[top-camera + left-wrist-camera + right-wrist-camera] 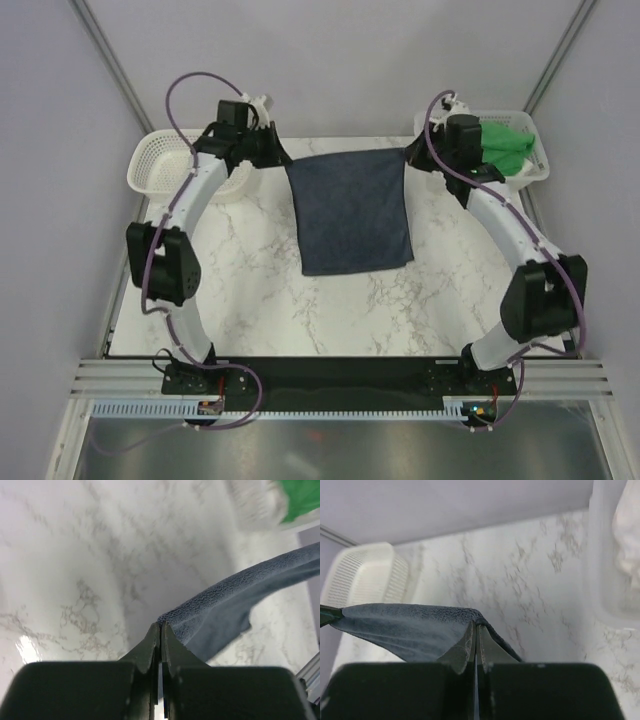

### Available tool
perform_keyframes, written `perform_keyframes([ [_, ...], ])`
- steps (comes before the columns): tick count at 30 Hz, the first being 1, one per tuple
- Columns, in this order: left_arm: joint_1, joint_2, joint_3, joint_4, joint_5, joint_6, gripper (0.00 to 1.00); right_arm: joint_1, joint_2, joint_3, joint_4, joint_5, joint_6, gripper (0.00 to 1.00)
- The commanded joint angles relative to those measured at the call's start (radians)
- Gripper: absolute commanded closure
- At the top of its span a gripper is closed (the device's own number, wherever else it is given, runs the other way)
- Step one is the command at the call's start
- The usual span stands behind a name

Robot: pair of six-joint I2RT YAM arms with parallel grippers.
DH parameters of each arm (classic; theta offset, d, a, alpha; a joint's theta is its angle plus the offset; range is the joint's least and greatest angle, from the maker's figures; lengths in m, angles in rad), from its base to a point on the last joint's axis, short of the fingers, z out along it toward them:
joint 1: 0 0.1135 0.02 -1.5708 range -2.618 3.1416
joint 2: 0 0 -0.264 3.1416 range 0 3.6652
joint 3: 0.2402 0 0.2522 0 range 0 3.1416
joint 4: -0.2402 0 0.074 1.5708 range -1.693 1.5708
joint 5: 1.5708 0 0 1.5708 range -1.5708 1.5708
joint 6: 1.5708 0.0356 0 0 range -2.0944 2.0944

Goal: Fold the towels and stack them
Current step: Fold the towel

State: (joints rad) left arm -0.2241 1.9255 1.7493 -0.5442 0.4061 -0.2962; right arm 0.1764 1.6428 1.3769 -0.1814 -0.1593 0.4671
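A dark navy blue cloth towel (352, 212) is spread across the middle of a white marble-patterned bench (250, 300). Its far edge is raised and pulled taut between two robot arms, and the rest trails toward the near side. The left end effector (160, 626) is pinched tight on the towel's far left corner. The right end effector (476, 625) is pinched tight on the far right corner. A bright green cloth towel (505, 148) sits bunched in a white plastic mesh basket (540, 170) at the far right. A second white mesh basket (155, 165) stands at the far left. The navy towel looks light, soft and limp, so it will likely sag and crease wherever unsupported. Corner grips with even tension seem the best hold for a clean fold.
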Motion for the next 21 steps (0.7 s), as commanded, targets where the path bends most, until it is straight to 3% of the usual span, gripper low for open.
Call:
perform_keyframes([
  [1, 0.003, -0.193, 0.065, 0.030, 0.083, 0.019, 0.98, -0.003, -0.164, 0.014, 0.068, 0.066, -0.019, 1.00],
  [16, -0.003, -0.497, 0.013, 0.024, 0.275, -0.046, 0.98, -0.002, -0.578, -0.070, 0.056, 0.040, -0.013, 1.00],
  [21, -0.008, -0.579, -0.031, -0.051, 0.290, -0.029, 0.98, -0.002, -0.666, -0.070, -0.003, 0.027, 0.002, 1.00],
])
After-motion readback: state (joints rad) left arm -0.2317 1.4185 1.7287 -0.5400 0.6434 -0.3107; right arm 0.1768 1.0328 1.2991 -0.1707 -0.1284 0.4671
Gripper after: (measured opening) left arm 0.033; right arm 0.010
